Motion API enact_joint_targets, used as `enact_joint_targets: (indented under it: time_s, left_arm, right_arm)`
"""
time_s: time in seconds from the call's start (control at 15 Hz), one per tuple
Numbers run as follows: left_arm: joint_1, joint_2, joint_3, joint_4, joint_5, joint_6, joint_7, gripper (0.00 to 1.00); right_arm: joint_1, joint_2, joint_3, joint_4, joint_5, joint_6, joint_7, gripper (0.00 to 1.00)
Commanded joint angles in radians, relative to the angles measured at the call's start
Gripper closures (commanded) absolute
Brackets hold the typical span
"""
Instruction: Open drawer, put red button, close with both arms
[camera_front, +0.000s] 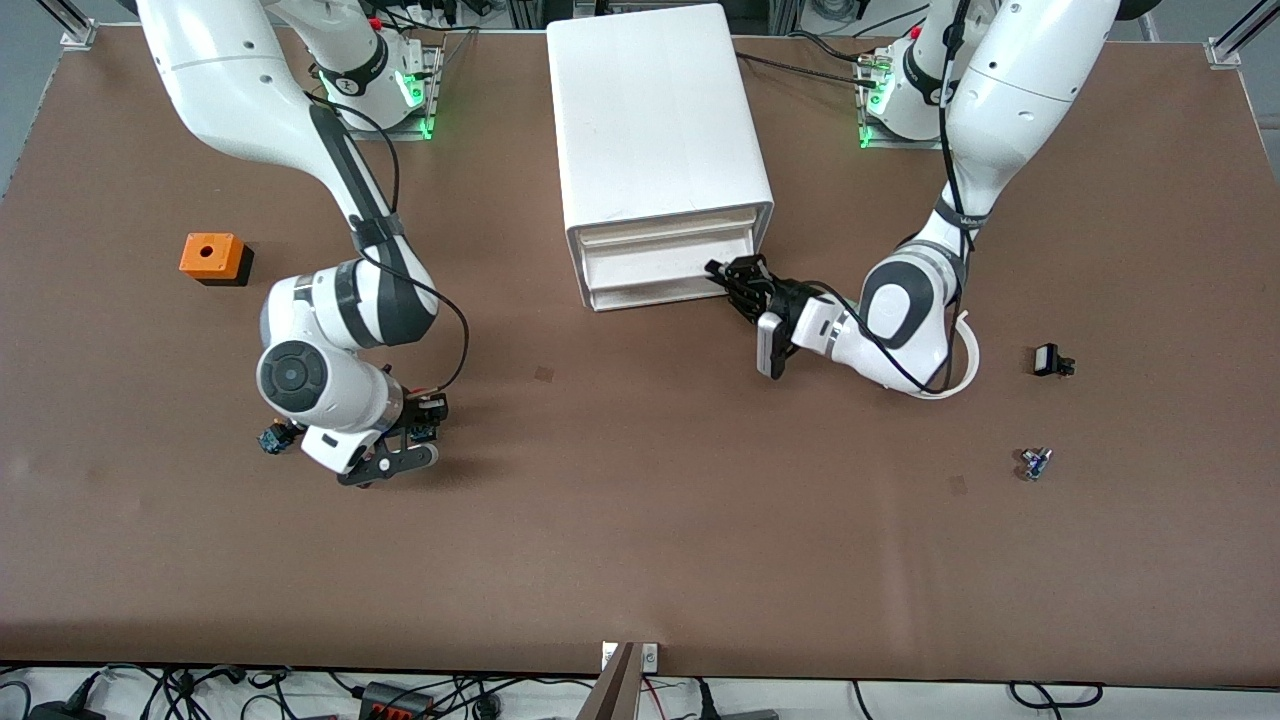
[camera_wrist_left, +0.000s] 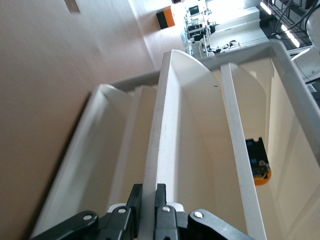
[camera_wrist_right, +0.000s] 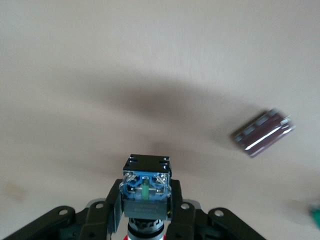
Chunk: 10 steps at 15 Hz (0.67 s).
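The landmark was the white drawer cabinet (camera_front: 660, 150), which stood midway between the two arm bases with its drawer fronts facing the front camera.

Nearest the front camera, the right gripper (camera_front: 395, 450) was up over bare table (camera_front: 640, 560), well apart from the cabinet toward the right arm's end. Its jaws were clenched on the red button (camera_wrist_right: 146, 187). In the right wrist view the button sat squarely between the two fingers (camera_wrist_right: 111, 207), its blue-and-black body pointing away from the wrist and only a sliver of red cap showing at the palm end. A small dark cylindrical part (camera_wrist_right: 261, 132) lay on the table near it, not touching.

At the cabinet front, the left gripper (camera_front: 735, 283) had its jaws closed on the thin white front lip of a drawer (camera_wrist_left: 165, 150), one finger on each face. The drawer interior was visible, so the drawer appeared at least partly open.

Judged step: opening the drawer while the button was carried. The next move called for a straight pull to clear enough opening, then transfer of the button over the cavity.
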Motion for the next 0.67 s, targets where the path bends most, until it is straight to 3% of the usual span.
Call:
enact_joint_targets:
  time_s: [0.0, 0.13, 0.2, 0.27, 0.33, 0.6]
  left_arm:
    - [-0.004, 0.124, 0.045, 0.193, 0.053, 0.033, -0.041, 0.98]
    - [-0.001, 0.161, 0.061, 0.263, 0.083, 0.033, -0.052, 0.96]
    - [-0.001, 0.162, 0.068, 0.268, 0.089, 0.033, -0.055, 0.9]
    - [-0.001, 0.159, 0.068, 0.268, 0.089, 0.033, -0.066, 0.65]
    - [-0.001, 0.157, 0.068, 0.268, 0.089, 0.031, -0.054, 0.01]
    - [0.027, 0.097, 0.081, 0.288, 0.115, -0.028, -0.157, 0.0]
  right_arm:
    - [0.007, -0.029, -0.001, 0.092, 0.016, -0.09, 0.003, 1.0]
    - [0.008, -0.061, 0.014, 0.092, 0.022, -0.105, 0.0, 1.0]
    - [0.021, -0.072, 0.024, 0.092, 0.023, -0.108, 0.006, 1.0]
    - [0.039, -0.081, 0.025, 0.092, 0.025, -0.108, 0.008, 1.0]
    - [0.064, -0.087, 0.025, 0.095, 0.028, -0.108, 0.016, 1.0]
    - [0.156, -0.101, 0.036, 0.1, 0.032, -0.099, 0.104, 1.0]
